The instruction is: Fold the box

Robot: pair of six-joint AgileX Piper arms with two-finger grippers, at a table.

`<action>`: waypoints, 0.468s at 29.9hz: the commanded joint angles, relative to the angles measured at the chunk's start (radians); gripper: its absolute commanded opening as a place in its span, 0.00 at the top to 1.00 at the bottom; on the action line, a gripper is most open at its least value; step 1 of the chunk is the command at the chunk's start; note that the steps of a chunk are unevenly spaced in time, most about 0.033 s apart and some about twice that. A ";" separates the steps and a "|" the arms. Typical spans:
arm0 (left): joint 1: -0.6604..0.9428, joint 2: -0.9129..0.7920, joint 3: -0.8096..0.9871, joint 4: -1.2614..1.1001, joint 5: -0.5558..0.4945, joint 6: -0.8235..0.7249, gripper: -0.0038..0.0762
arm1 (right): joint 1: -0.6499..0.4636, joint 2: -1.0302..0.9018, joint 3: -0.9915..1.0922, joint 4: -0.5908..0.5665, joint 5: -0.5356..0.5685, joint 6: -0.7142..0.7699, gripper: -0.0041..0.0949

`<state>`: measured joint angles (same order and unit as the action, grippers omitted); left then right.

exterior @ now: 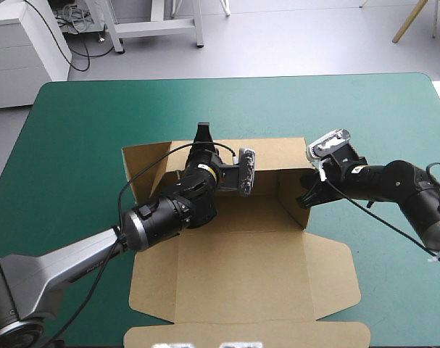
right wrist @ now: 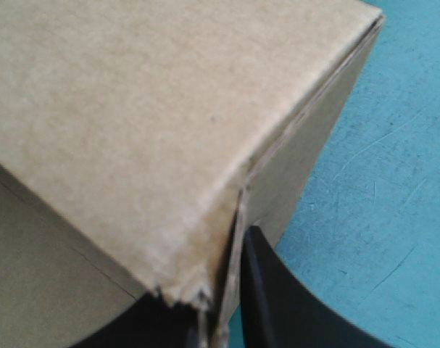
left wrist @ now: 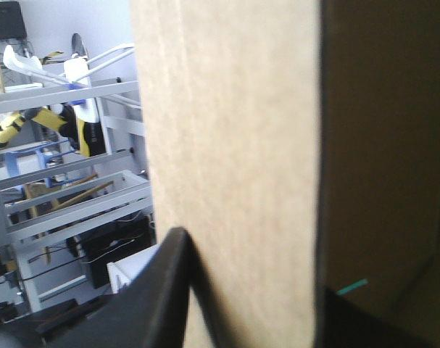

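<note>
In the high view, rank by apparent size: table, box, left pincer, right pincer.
1. table
2. box
3. left pincer and right pincer: both small, each at a box wall, too alike to rank.

- The left arm (exterior: 162, 214) lies over the box (exterior: 241, 268) in the high view, hiding its left wall and part of its floor.
- The left gripper (exterior: 203, 136) reaches over the far wall; its tips past the wall's top are too small to tell apart.
- In the left wrist view the board is a blurred band cut off above. The finger (left wrist: 364, 322) on its inner side is lost in shadow.
- The right gripper (exterior: 308, 194) sits dark against the shaded right wall in the high view; which finger is inside cannot be told there.
- In the right wrist view one finger (right wrist: 133, 330) is mostly hidden under the box's corner.
- The lid's near flap is cut off by the high view's bottom edge.
</note>
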<state>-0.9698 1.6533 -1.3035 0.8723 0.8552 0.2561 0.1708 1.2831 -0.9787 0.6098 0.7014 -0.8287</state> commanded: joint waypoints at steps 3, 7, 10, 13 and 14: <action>-0.032 0.029 0.001 -0.417 0.023 -0.005 0.27 | 0.013 -0.021 -0.027 0.085 0.007 -0.039 0.98; -0.032 -0.007 -0.057 -0.425 0.047 -0.019 0.06 | 0.013 -0.021 -0.027 0.087 0.007 -0.035 0.98; -0.032 -0.035 -0.109 -0.441 0.080 -0.019 0.06 | 0.013 -0.021 -0.027 0.087 0.001 -0.035 0.98; -0.036 -0.065 -0.149 -0.470 0.127 -0.014 0.06 | 0.013 -0.021 -0.027 0.090 -0.015 -0.025 0.98; -0.045 -0.074 -0.163 -0.472 0.157 -0.012 0.06 | 0.013 -0.021 -0.027 0.090 -0.018 -0.021 0.98</action>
<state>-0.9830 1.6215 -1.4234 0.5402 0.9911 0.2448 0.1701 1.2841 -0.9778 0.6065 0.6823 -0.8218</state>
